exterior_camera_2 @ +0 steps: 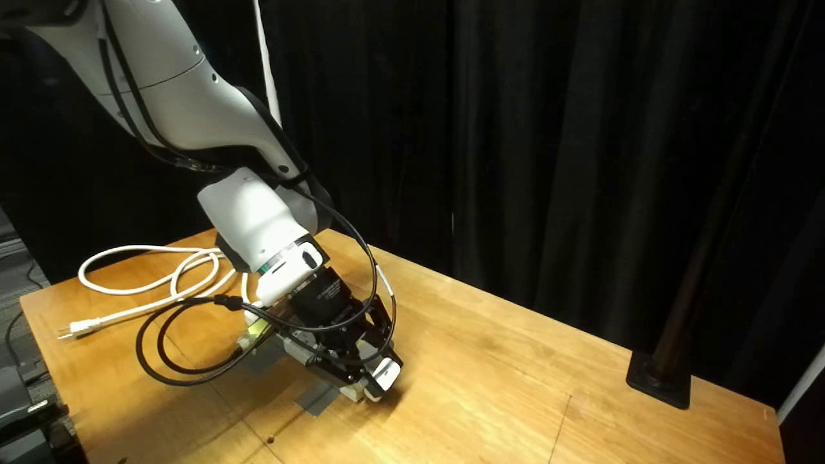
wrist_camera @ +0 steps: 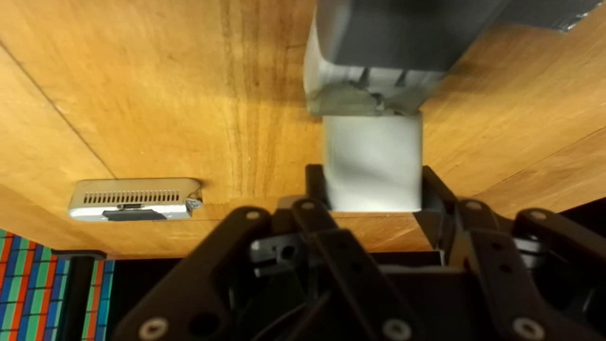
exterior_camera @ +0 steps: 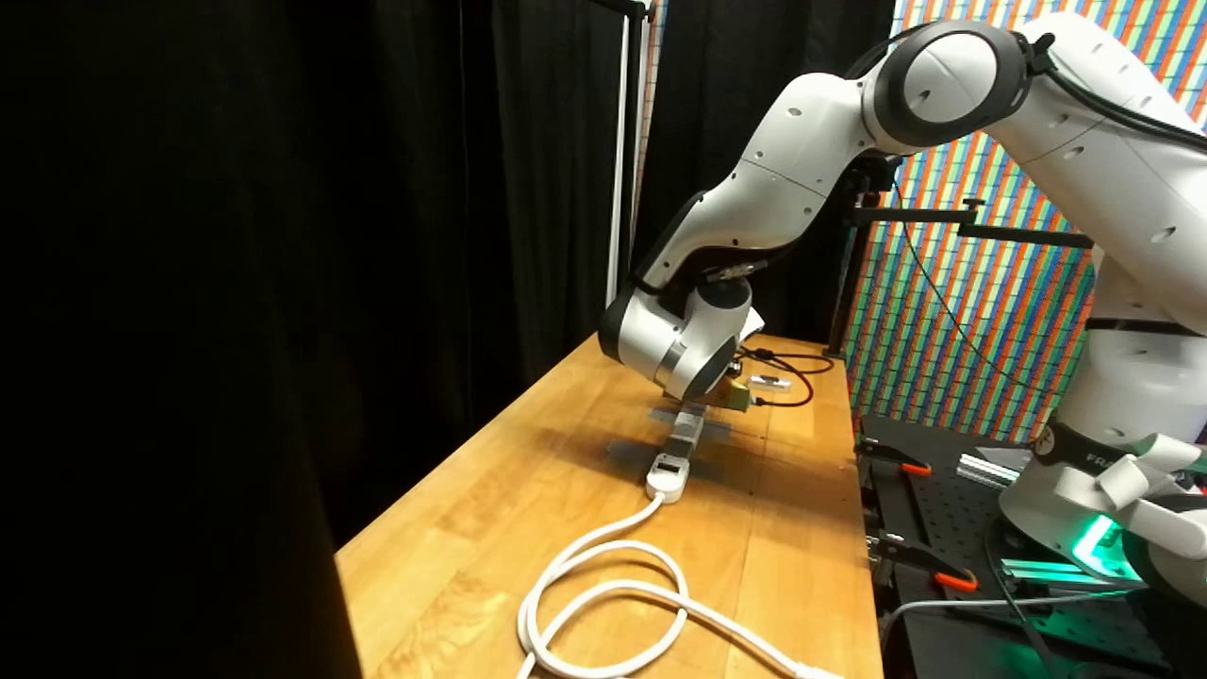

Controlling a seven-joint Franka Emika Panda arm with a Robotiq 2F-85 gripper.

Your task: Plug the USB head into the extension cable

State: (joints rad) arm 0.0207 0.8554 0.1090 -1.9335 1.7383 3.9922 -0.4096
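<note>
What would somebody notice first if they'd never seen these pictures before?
Probably the big white robot arm first, arching over the wooden table, with a bright striped backdrop behind it in an exterior view. Next, perhaps, the white cord, lying in loops at the bottom of that picture. In the wrist view, the white USB head stands out between the fingers of the gripper.

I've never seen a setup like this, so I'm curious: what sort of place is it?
Probably a robotics lab or test workspace: a white jointed robot arm reaches over a wooden table, black curtains hang behind it, and orange-tipped clamps sit by the table's edge.
</note>
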